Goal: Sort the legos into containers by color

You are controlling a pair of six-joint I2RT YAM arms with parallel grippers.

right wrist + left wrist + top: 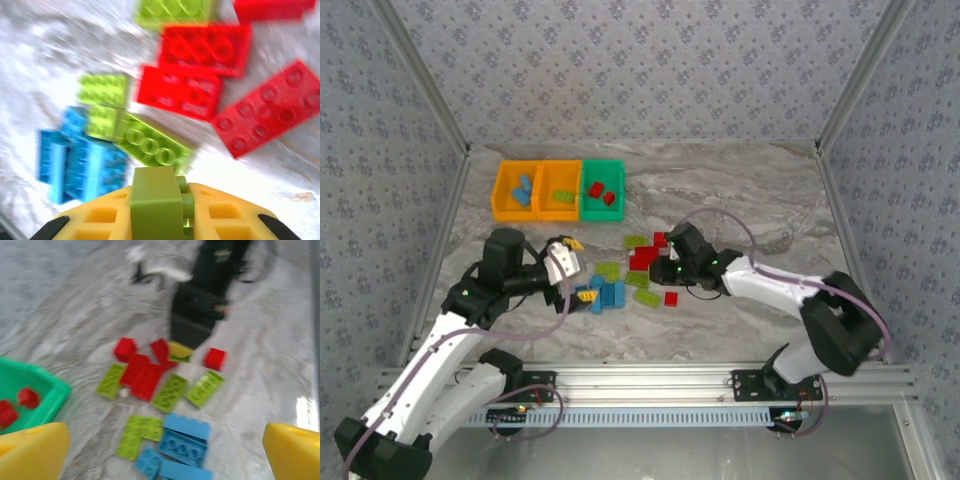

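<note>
Right pincer (pixel 160 217): closed on a lime green brick (pixel 155 192), above the loose bricks (pixel 620 280) mid-frame in the overhead view. Middle orange bin (pixel 558 213), with a green brick inside, lies up and left of it. Left pincer (pixel 567 262): wide open, empty, nearer the bins.

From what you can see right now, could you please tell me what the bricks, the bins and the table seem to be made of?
Bricks: moulded plastic, glossy, with crisp studs and uniform colour. Bins: likely plastic too, smooth and evenly coloured. Table: marble-look veining with a sheen; real stone or printed laminate cannot be told.
</note>
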